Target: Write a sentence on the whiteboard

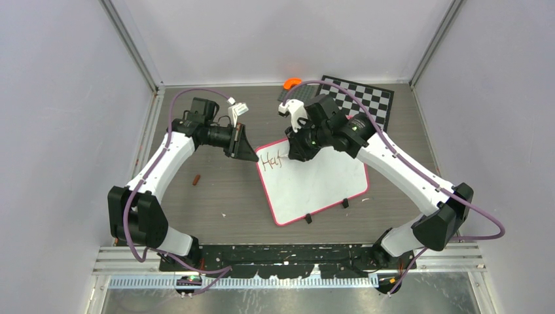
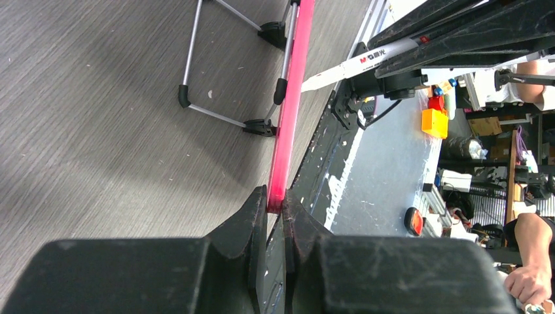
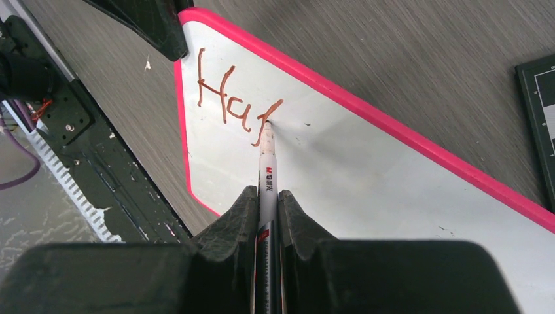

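On the whiteboard point(image 3: 393, 190): sentence point(image 3: 226, 98) at "Ha", "p" stem just down.
Right gripper point(image 3: 265, 196): clamps marker point(image 3: 268, 160); next, the loop, I'd say.
Left gripper point(image 2: 275, 199): pinches its edge.

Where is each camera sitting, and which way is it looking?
Top camera: high above and behind the robot, looking down at the table; the left arm and right arm show, with the whiteboard between them.
Left wrist camera: on the left arm, looking along the left tool, which pinches the pink frame.
Right wrist camera: on the right arm, looking along the right tool, which holds a marker at the writing.
Shared: both wrist views show the marker and the pink frame.
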You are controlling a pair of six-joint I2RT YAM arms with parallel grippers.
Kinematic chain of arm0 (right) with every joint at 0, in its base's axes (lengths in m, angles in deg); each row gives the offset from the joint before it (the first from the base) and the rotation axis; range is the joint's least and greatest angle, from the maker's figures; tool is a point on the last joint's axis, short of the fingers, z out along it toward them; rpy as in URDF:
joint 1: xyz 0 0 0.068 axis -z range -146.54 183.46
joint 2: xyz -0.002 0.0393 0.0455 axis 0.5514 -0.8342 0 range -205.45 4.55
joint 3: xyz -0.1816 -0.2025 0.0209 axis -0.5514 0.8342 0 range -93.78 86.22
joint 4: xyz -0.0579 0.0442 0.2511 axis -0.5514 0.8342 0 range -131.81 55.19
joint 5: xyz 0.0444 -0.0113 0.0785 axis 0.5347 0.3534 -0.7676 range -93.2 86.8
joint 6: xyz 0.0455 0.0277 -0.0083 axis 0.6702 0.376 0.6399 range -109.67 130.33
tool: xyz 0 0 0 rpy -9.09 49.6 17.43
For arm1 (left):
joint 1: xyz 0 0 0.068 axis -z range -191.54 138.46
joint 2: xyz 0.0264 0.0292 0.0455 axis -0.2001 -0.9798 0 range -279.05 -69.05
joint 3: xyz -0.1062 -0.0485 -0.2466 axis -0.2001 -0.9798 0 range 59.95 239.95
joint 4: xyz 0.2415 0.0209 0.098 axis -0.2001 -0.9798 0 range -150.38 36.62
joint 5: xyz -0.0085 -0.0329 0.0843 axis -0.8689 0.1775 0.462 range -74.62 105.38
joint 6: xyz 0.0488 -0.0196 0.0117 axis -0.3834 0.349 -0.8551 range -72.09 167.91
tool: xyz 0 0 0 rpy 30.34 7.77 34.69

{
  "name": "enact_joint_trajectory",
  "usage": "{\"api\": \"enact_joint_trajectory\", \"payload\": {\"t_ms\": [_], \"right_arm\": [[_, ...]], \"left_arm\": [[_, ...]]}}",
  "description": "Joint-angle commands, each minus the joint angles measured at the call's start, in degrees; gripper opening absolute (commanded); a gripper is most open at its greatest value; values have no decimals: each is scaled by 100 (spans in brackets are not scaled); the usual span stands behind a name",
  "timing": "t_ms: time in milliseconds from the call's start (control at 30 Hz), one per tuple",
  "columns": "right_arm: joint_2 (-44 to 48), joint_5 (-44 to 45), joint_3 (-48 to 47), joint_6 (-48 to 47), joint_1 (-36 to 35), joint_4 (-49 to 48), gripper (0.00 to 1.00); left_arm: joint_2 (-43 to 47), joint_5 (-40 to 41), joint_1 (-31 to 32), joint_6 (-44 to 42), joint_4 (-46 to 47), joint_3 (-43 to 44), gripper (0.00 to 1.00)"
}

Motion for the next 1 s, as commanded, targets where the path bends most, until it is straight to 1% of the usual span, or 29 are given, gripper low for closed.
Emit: {"api": "enact_joint_trajectory", "payload": {"t_ms": [0,133,400,733,967], "right_arm": [[5,178,-225,21,62,-279,0],[73,201,-129,91,125,-362,0],[230,297,23,44,171,-223,0],[234,48,222,74,163,-125,0],[93,-102,130,85,81,-155,0]], "left_arm": [[218,-270,36,55,75,9,0],[207,-270,35,61,78,11,0],[183,-278,35,70,86,13,0],[191,-261,35,70,97,4,0],[190,-261,37,71,91,10,0]]}}
